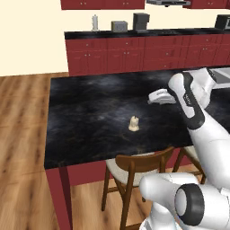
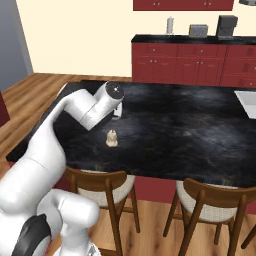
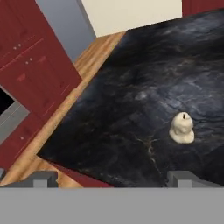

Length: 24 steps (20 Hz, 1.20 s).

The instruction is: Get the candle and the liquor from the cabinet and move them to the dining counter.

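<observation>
The candle (image 1: 134,123) (image 2: 112,138) (image 3: 182,128), a small cream-white lumpy figure, stands upright on the black marbled dining counter (image 1: 85,112) (image 2: 190,125) (image 3: 127,87), near its front edge. My gripper (image 1: 152,99) (image 2: 117,113) (image 3: 111,178) hovers a little above the counter, just behind and to the right of the candle and apart from it. Its jaws are open wide with nothing between them. In the hand view the candle sits close to the right fingertip (image 3: 179,177). The liquor is out of view.
Wooden stools (image 1: 134,168) (image 2: 100,186) (image 2: 212,201) stand tucked under the island's near side. A sink (image 2: 247,102) is set in its right end. The back counter holds a white bottle (image 1: 95,22), toaster (image 1: 119,26) and coffee machine (image 1: 140,21). Red wall cabinets (image 1: 103,3) hang above.
</observation>
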{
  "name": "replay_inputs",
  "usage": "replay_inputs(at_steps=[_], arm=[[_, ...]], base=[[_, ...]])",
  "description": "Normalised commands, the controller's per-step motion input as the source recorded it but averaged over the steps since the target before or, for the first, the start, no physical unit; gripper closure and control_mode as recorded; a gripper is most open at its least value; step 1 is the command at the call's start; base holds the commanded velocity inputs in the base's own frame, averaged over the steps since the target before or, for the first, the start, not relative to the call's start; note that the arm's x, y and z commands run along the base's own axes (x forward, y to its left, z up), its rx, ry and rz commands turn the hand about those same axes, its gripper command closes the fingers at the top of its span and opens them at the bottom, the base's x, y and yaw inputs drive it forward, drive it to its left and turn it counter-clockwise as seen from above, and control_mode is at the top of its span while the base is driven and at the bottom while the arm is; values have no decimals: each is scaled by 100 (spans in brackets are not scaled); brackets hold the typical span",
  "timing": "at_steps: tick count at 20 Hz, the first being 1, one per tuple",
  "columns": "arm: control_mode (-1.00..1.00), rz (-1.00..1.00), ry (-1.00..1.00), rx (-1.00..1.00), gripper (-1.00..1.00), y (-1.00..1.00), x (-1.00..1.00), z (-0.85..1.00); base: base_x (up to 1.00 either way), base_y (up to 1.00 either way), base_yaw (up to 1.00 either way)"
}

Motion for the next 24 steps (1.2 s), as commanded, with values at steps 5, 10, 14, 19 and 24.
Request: replay_inputs(at_steps=[5, 10, 14, 19, 24], arm=[[-100, -36, 18, -12, -100, 22, -79, 43], [-100, -26, 14, -14, -100, 8, -88, 35], [-100, -15, 19, -9, -100, 0, -90, 39], [-100, -5, 22, -7, -100, 0, -88, 15], [-100, 0, 15, -3, -100, -1, -45, 6]], base=[[0, 0, 0], [0, 0, 0], [0, 0, 0], [0, 0, 0], [0, 0, 0]])
